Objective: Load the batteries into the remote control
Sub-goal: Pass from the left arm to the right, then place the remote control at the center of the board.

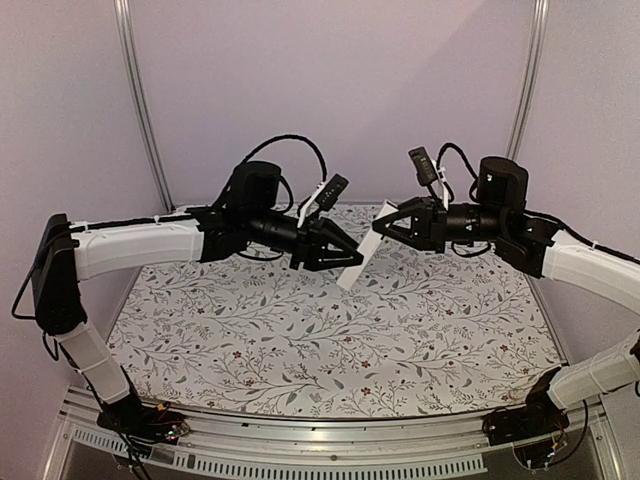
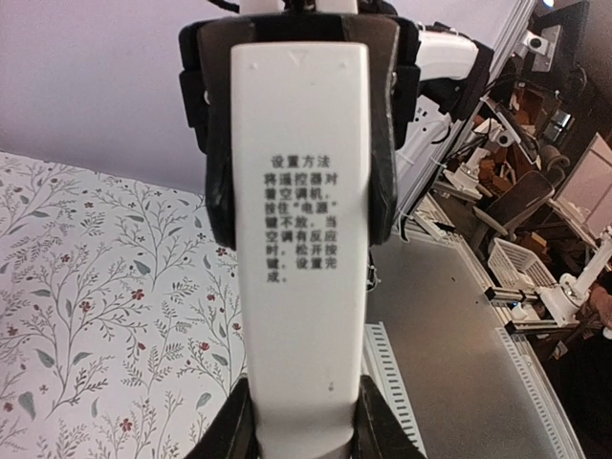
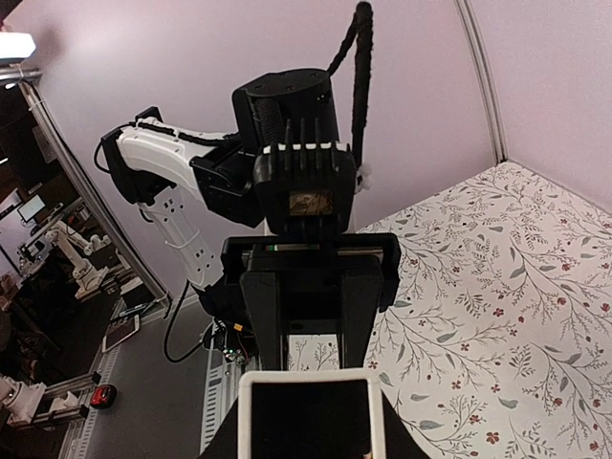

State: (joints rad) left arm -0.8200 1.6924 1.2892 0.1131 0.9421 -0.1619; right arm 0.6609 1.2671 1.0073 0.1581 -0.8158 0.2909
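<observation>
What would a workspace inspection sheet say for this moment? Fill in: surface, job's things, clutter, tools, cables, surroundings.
Surface: cloth with a floral print, lying flat.
Job's things: remote held in the air between the arms; batteries not seen.
Clutter: nothing seen.
Tools: left tool shut on one end of the remote; right tool shut on the other end.
Cables: black cables loop above both wrists, off the cloth.
Surroundings: plain walls; other rigs beyond the table.

White shells cover my links [image 1: 130, 248]; my joints [image 1: 255, 185] are black blocks. Black braided cables [image 3: 360, 38] loop over my wrists.
</observation>
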